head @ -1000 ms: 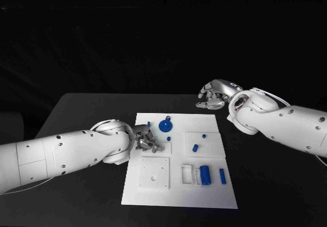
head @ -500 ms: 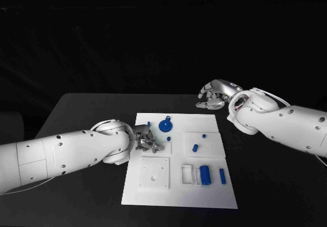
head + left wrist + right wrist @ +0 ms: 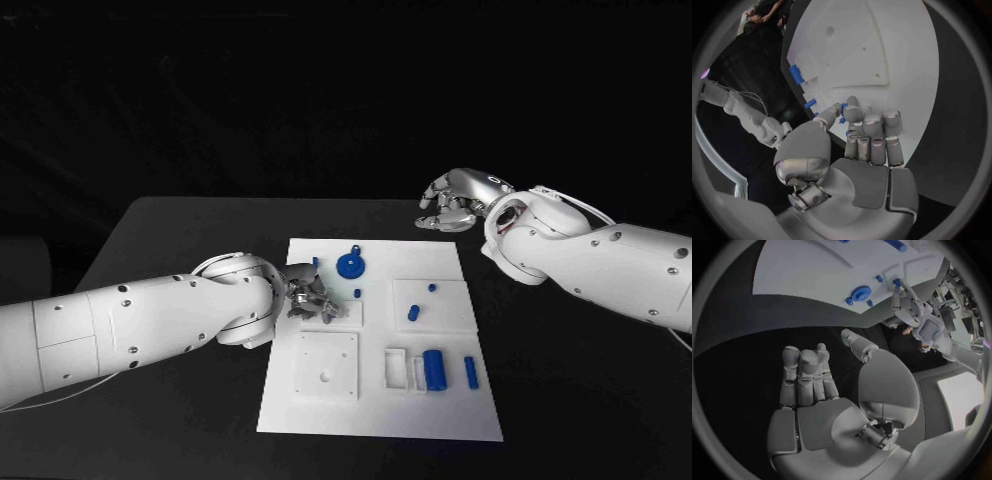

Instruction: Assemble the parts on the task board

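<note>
Task board [image 3: 378,420], the white plate, lies mid-table on the black table [image 3: 173,230], long side running away from the robot. Blue parts on it: a round disc part [image 3: 351,266] w/ a small peg at its far edge, near the far end; a tiny blue piece [image 3: 356,293] just nearer than the disc; two small pegs [image 3: 417,309] in the square recess on the right side; a thick cylinder [image 3: 433,370] and a thin pin [image 3: 470,372] standing side by side near the right edge, nearer the robot. A raised white square block [image 3: 329,364] w/ small holes sits left of the cylinder.

Left hand [image 3: 312,300] is over the board's left edge, just nearer than the disc. Fingers [image 3: 872,131] curled in, tips above the white surface; thumb meets a fingertip w/ a bit of blue [image 3: 842,113] showing there. Can't tell if it's actually pinched or just lying below the tips.

Right hand [image 3: 459,203] hangs over bare table beyond the board's far right corner, well apart from every part. Fingers [image 3: 806,371] folded in together, nothing in them.
</note>
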Tool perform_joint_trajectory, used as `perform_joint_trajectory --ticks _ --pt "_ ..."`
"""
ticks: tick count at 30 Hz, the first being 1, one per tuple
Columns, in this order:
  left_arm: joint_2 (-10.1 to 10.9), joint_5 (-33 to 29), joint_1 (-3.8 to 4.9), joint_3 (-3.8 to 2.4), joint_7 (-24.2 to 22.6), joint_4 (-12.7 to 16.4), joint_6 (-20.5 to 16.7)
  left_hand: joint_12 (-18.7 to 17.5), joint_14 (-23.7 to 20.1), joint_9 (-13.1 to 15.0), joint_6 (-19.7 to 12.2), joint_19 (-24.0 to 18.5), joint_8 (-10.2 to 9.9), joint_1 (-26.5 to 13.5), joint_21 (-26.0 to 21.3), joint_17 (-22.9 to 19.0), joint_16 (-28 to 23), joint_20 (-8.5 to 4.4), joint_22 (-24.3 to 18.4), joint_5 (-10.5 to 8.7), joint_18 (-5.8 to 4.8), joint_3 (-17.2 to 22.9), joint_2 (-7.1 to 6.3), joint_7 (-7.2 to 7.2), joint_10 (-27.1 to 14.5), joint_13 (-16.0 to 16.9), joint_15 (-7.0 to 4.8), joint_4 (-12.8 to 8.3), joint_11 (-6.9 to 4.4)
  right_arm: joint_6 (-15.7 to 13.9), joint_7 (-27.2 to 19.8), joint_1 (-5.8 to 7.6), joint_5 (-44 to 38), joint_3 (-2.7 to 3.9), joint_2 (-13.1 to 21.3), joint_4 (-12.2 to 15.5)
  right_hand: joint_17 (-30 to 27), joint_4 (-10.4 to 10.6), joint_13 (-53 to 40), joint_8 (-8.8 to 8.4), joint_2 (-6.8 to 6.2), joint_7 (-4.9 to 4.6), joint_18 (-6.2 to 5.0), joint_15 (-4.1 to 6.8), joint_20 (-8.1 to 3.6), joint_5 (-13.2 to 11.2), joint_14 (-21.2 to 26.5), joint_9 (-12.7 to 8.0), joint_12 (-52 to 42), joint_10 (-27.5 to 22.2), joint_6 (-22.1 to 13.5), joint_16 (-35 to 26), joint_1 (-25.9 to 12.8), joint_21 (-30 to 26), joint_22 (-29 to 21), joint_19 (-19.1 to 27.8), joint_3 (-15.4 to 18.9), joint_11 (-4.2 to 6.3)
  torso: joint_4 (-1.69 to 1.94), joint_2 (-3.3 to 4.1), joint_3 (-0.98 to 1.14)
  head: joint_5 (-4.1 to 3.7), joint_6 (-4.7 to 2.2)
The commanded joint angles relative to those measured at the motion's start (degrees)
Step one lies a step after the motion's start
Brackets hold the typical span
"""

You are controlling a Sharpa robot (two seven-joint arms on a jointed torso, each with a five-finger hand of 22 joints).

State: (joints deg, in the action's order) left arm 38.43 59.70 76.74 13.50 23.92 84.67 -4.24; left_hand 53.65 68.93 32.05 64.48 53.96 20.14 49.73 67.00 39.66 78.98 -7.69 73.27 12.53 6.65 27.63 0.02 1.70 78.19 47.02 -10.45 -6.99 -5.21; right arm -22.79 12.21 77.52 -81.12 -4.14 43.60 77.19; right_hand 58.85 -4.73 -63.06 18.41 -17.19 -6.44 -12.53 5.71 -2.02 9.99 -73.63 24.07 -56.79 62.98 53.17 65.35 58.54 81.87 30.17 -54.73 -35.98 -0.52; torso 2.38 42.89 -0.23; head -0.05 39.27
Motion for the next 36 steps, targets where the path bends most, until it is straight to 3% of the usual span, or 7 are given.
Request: perform_joint_trajectory --ticks 1,20,30,36 --pt "0.13 -0.48 -0.14 0.09 0.15 -0.05 -0.24 0.29 -0.42 -0.13 -0.46 -0.38 -0.45 0.14 0.12 0.06 -0.23 -6.94 0.07 2.21 -0.98 0.36 1.14 0.09 -0.03 0.05 -0.09 -1.47 0.59 0.72 -0.19 -0.09 -0.45 -0.02 -0.04 0.00 0.06 0.36 0.07 0.05 0.08 -0.40 -2.47 0.20 0.04 0.28 -0.18 0.09 -0.36 0.03 0.00 -0.32 0.12 -0.27 0.09 -0.46 0.08 0.17 0.00 0.03 0.03 0.02 0.00" --pt "0.16 -2.09 -0.14 0.07 -0.25 -0.33 -0.18 0.30 -0.30 -0.29 -1.29 0.11 -1.01 -2.48 0.01 0.04 -0.42 -6.98 -0.04 7.16 -1.16 2.11 1.35 0.39 -0.03 -0.05 0.11 -3.86 0.84 0.88 -0.26 -0.20 -0.43 -0.08 -0.10 -0.15 0.07 0.42 0.09 0.05 0.09 -0.40 -2.47 0.20 0.04 0.30 -0.19 0.10 -0.38 0.04 0.00 -0.33 0.11 -0.28 0.11 -0.48 0.08 0.17 0.01 0.02 0.02 0.02 0.01" --pt "0.25 -2.52 -0.14 0.06 -0.99 -0.15 -0.33 0.40 -0.30 -0.17 -2.03 0.18 -1.21 -2.68 0.11 0.12 -0.42 -6.96 0.06 11.76 -1.30 3.28 3.68 0.71 -0.04 -0.06 0.40 -6.48 1.16 0.94 -0.28 -0.22 -0.42 -0.10 -0.07 -0.14 0.09 0.47 0.10 0.05 0.09 -0.40 -2.47 0.20 0.04 0.30 -0.20 0.10 -0.39 0.04 0.00 -0.33 0.09 -0.29 0.13 -0.49 0.08 0.17 0.01 0.00 0.03 0.07 -0.06" --pt "0.22 -2.73 -0.14 0.04 -1.49 -0.17 -0.39 0.45 -0.23 0.03 -1.79 0.19 -0.99 -2.96 0.15 0.17 -0.35 -6.93 0.10 12.43 -1.38 3.44 4.72 0.66 0.08 -0.08 0.42 -7.62 1.12 0.95 -0.29 -0.22 -0.39 -0.12 -0.07 -0.14 0.09 0.49 0.10 0.05 0.09 -0.40 -2.47 0.20 0.04 0.31 -0.21 0.10 -0.40 0.04 0.00 -0.33 0.08 -0.29 0.13 -0.50 0.08 0.17 0.01 0.00 0.03 0.07 -0.06"
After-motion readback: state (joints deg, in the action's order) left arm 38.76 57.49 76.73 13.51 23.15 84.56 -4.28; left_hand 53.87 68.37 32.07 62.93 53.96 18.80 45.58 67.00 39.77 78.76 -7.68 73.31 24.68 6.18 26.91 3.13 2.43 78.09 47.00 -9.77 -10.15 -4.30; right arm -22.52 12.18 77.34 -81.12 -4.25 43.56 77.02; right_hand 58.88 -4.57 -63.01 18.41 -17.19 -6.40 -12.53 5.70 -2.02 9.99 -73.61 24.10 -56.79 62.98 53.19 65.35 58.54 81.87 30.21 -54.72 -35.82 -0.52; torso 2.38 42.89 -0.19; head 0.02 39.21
